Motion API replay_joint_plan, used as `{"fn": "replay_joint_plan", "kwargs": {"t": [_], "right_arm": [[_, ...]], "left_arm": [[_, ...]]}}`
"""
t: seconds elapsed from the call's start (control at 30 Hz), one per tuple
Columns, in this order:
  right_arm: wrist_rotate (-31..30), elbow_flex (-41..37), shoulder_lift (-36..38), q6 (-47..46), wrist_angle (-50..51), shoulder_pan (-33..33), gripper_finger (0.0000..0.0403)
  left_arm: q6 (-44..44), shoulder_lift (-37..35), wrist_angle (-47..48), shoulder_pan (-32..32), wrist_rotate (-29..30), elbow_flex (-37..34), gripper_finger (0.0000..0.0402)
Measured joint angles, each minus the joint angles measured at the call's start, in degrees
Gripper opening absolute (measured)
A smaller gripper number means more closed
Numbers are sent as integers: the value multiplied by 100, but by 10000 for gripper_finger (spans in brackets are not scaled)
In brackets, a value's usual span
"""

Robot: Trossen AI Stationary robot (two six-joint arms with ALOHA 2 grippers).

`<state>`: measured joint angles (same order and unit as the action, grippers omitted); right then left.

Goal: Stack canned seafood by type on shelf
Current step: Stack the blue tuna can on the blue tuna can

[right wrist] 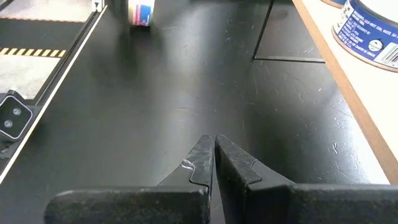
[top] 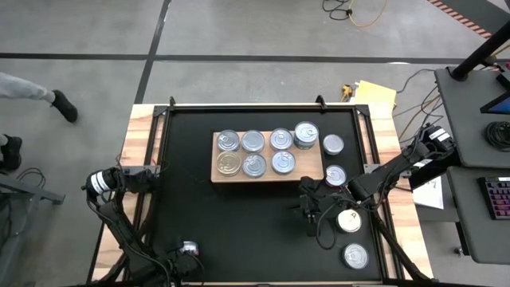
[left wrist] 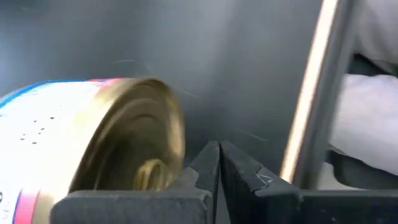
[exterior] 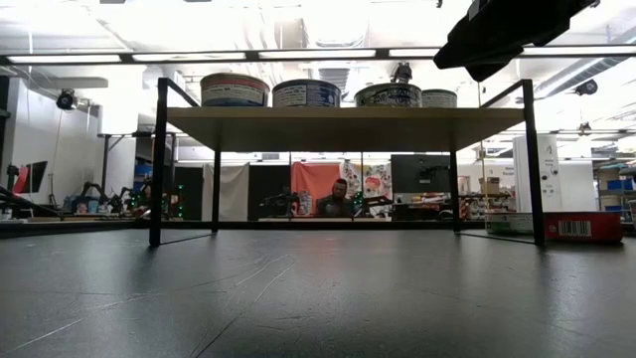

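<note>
High view: light-wood shelf (top: pixel 267 171) sits in the far half of the black mat (top: pixel 239 231) on the worktop. Seven tins on the shelf in two rows: four in the far row, three in the near row. The near-left tin has a gold lid (top: pixel 228 163); the others are silver. The far-right position (top: pixel 306 134) looks like two tins stacked, though the view does not settle it.

Four more tins are off the shelf, to its right: one just beside the shelf's far-right corner (top: pixel 333 144), one near its near-right corner with a reddish side (top: pixel 335 175), one with a pale lid farther toward the near edge (top: pixel 348 221), and one near the mat's near-right corner (top: pixel 355 256).

Right gripper (top: pixel 309 209) hangs above the mat just in front of the shelf's right end. Right wrist view: fingers (right wrist: pixel 200 163) pressed together, holding nothing.

Left gripper (top: pixel 185 253) is low at the near-left of the mat. Left wrist view: fingers (left wrist: pixel 239 177) closed and empty, with a gold-lidded tin on its side (left wrist: pixel 127 146) just beside them; contact cannot be told.

Low view: shelf board (exterior: pixel 343 127) stands raised on dark legs, tins lined along its top.
</note>
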<state>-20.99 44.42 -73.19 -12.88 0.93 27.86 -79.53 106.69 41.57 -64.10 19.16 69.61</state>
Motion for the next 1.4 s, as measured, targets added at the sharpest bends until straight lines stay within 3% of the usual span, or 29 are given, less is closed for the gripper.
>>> {"fn": "replay_joint_plan", "kwargs": {"t": [0.5, 0.87, 1.03, 1.3, 1.4], "right_arm": [[-2, 7, 0, 74, -3, -2, 9], [-2, 7, 0, 92, -43, -4, 9], [-2, 7, 0, 90, -44, -2, 9], [-2, 7, 0, 92, -46, -4, 9], [-2, 7, 0, 90, -46, -3, 9]], "left_arm": [[338, -11, 194, 25, -64, 713, 0], [399, -139, 3274, 90, -13, 2039, 0], [525, -593, 3015, 125, 206, 1738, 0], [976, -1306, 1426, 295, 49, 382, 0], [864, -1591, 1355, 335, 284, 111, 0]]}}
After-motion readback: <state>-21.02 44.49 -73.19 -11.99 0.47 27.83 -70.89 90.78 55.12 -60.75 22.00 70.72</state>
